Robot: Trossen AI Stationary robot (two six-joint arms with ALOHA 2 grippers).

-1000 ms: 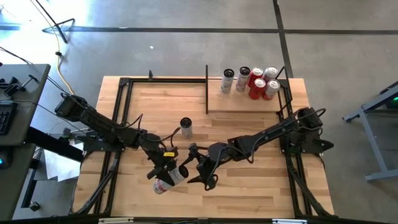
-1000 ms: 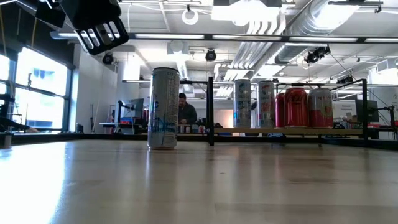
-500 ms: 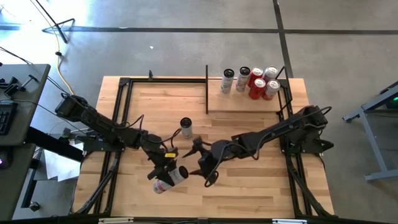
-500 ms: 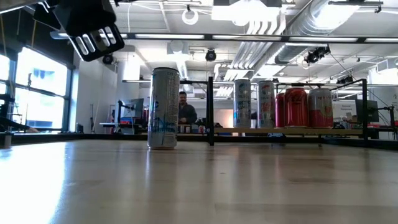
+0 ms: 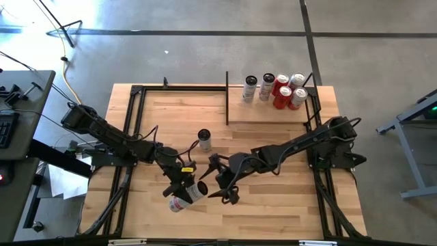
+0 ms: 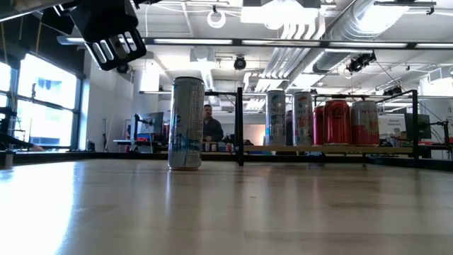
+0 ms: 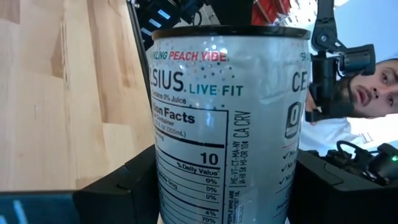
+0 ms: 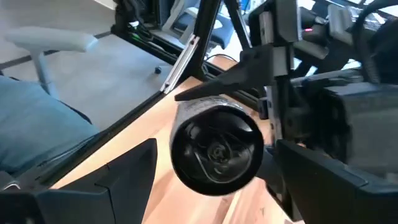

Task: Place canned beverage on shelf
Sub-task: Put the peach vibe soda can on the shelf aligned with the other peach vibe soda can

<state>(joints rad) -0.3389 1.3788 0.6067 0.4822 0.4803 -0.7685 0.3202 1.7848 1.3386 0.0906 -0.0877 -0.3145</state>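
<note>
Your left hand (image 5: 183,191) is clamped on a white can (image 5: 181,199), held lying sideways above the desk (image 5: 273,205) near its front edge. Your right hand (image 5: 220,185) stands wide open just beside, facing the can's top. The shelf (image 5: 270,115) lies well apart, at the far right

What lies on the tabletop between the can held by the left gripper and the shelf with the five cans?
In the high view, one upright silver can stands between the held can, gripped by the left gripper, and the shelf; otherwise bare wood.

Open-plan robotics lab: exposed ceiling ducts (image 6: 333,28), concrete floor (image 5: 205,55), desks.
</note>
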